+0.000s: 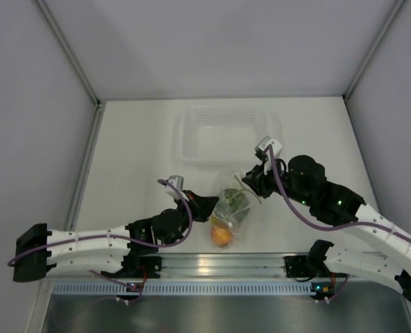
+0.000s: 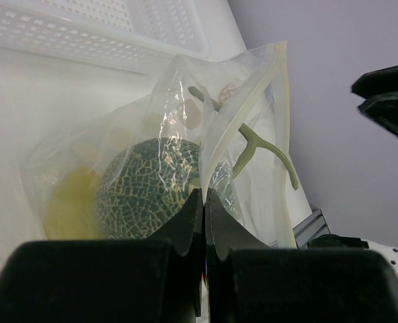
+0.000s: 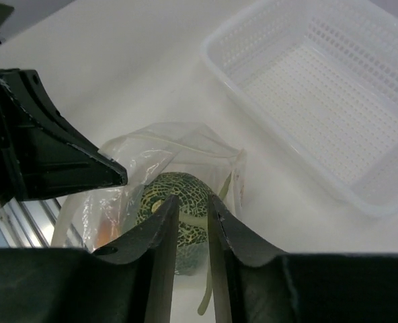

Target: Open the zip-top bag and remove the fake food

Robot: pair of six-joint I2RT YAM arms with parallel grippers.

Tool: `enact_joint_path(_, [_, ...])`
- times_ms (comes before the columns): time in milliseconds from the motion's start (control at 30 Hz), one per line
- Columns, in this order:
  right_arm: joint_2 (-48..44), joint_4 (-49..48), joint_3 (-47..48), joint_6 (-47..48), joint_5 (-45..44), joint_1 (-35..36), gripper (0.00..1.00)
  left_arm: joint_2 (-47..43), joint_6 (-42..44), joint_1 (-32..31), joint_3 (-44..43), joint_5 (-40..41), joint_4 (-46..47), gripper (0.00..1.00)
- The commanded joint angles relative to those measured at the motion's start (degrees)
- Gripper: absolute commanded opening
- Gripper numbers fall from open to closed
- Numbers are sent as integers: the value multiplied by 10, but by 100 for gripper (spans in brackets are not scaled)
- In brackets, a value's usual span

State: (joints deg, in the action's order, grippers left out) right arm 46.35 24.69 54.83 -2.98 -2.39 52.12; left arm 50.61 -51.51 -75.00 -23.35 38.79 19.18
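We are seeing the left gripper (image 1: 207,207) sitting in front of the tub (image 1: 226,132), toward its left corner, closed tight and apparently pinching the film of the zip-top bag (image 1: 241,223). The bag is lying on the counter (image 1: 136,152) just in front of the tub, holding the green melon (image 1: 233,203), the yellow fruit (image 2: 68,202) and the orange-red fruit (image 1: 221,236). The right gripper (image 1: 253,182) is poising at the bag's edge nearest the tub, jaws slightly apart.
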Motion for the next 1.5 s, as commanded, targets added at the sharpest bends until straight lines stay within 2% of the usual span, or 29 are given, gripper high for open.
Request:
enact_joint_path(0, [28, -6, 0, 10, 37, 1, 26, 0, 4, -1, -13, 0, 2, 0])
enact_joint_path(33, [33, -9, -4, 11, 38, 1, 32, 2, 4, -2, -14, -1, 2, 0])
enact_joint_path(67, [38, -9, -3, 11, 35, 1, 34, 3, 4, -2, -15, -5, 2, 0])
enact_joint_path(167, [64, -8, 1, -3, 27, 1, 34, 5, 2, -2, -15, -6, 3, 0])
enact_joint_path(267, [87, 0, 5, -30, -20, 1, 37, 5, 1, -1, -14, -6, 2, 0])
enact_joint_path(667, [163, 101, 39, -124, -112, 1, 33, 12, -6, -1, -14, 3, 2, 0])
enact_joint_path(800, [169, 116, 48, -143, -124, 2, 33, 26, -11, -2, -19, 6, 2, 0])
enact_joint_path(900, [177, 127, 49, -152, -128, 3, 37, 34, -16, -2, -22, 13, 2, 0])
enact_joint_path(1100, [195, 110, 31, -165, -82, 3, 40, 46, -21, -2, -25, 23, 2, 0])
enact_joint_path(1333, [211, 101, 11, -193, -126, 2, 39, 54, -31, -2, -25, 32, 3, 0])
enact_joint_path(1467, [232, 83, -13, -196, -147, 3, 30, 56, -35, -2, -26, 32, 3, 0])
